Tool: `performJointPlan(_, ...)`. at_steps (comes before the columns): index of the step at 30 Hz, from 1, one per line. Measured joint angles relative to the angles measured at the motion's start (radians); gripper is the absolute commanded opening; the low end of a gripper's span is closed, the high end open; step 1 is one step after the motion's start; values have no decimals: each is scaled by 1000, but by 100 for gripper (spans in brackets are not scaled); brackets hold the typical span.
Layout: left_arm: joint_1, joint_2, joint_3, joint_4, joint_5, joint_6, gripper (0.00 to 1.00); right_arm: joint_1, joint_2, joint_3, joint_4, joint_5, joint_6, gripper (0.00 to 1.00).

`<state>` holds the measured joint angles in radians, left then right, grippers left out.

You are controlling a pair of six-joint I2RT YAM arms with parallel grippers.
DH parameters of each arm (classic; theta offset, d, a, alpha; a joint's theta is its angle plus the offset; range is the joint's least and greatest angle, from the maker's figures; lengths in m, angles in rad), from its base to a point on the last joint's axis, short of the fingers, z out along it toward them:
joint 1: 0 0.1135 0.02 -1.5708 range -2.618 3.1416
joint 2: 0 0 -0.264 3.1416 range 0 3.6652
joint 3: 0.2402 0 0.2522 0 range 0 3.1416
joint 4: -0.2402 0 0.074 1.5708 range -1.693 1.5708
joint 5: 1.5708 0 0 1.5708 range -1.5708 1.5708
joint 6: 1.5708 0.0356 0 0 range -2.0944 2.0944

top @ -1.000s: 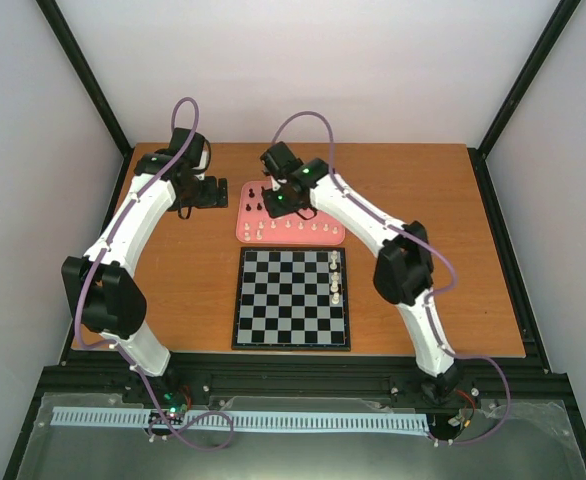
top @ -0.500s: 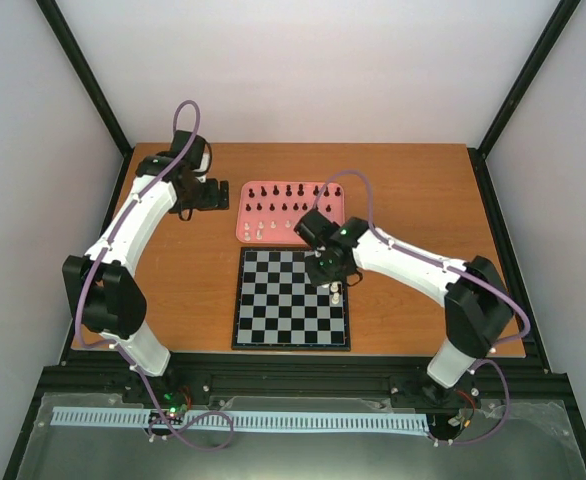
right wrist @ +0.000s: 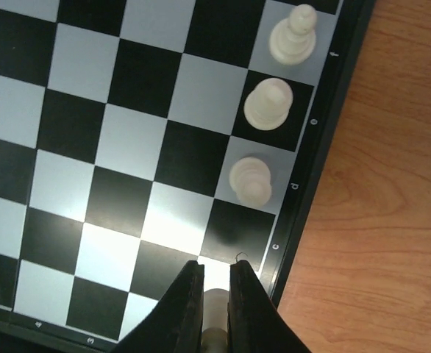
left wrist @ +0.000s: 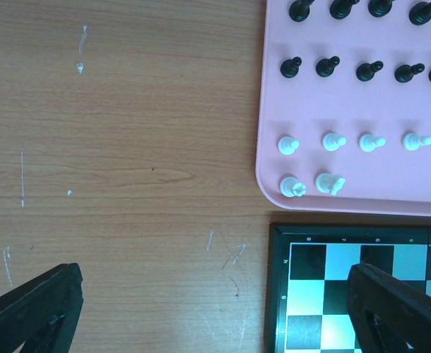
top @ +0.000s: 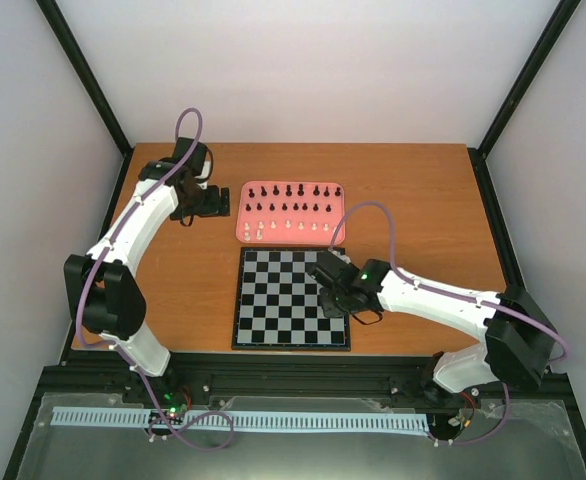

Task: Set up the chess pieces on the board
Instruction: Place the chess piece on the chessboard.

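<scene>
The right fingers [right wrist: 187, 305] clamp a white chessman [right wrist: 214, 323] over the board [right wrist: 90, 147], on its right file, just nearward of three white pieces [right wrist: 268, 103]. The left fingers [left wrist: 31, 309] hang apart.

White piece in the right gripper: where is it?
Right wrist view: the white piece is pinched in the right gripper over the board's right edge, next to three placed white pieces.

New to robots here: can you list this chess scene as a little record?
Board: flat black and pale grey-blue checkered chessboard, on the brown wooden table
On board: three cream-white chess pieces along one edge
Right jaws: shut on another cream-white piece, near that edge
Left jaws: open, empty, over bare wood
Tray: pink rounded tray holding small black pieces and cream-white pieces
</scene>
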<state>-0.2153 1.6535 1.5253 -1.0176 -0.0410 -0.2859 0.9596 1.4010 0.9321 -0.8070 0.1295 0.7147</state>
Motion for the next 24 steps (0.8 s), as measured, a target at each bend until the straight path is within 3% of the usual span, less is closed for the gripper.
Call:
performJointPlan(11, 0, -7, -15, 4, 0, -6, 100, 8, -6, -91, 109, 70, 111, 4)
performJointPlan(24, 0, -7, -17, 6, 0, -6, 100, 10, 45, -93, 174, 84, 133, 6)
